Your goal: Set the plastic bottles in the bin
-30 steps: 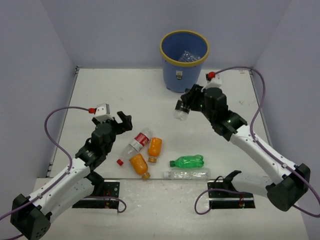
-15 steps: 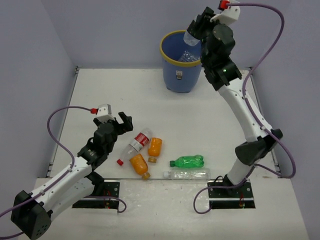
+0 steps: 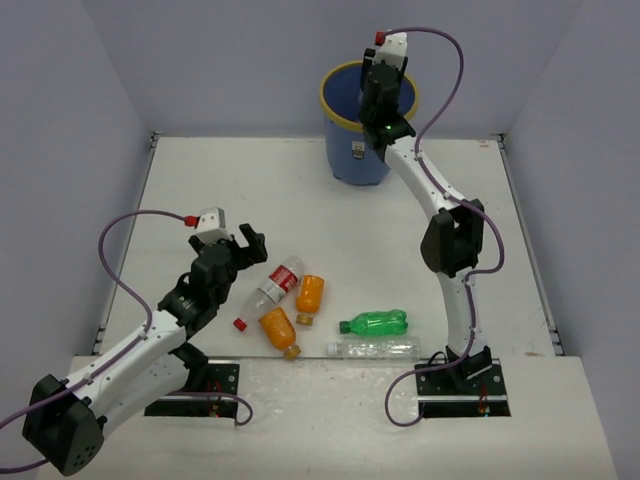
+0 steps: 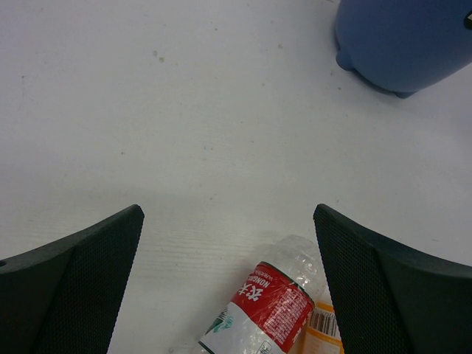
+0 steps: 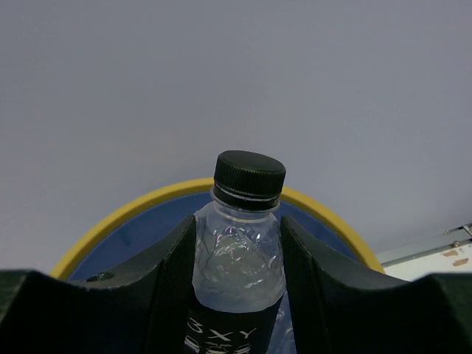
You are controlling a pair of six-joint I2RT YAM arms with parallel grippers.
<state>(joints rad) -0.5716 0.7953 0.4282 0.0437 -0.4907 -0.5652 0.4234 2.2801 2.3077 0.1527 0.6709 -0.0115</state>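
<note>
right wrist shows my right hand grasping a bottle above the bin; five counter bottles remain, left hand released.

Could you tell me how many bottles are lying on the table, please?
5, all on the near half: red-labelled bottle, far orange bottle, near orange bottle, green bottle, clear bottle nearest the edge. Others may be hidden in the bin.

My white left arm: bent low.
My black left gripper: fingers wide apart.
My white right arm: stretched far out.
My black right gripper: fingers squeezed in.
</note>
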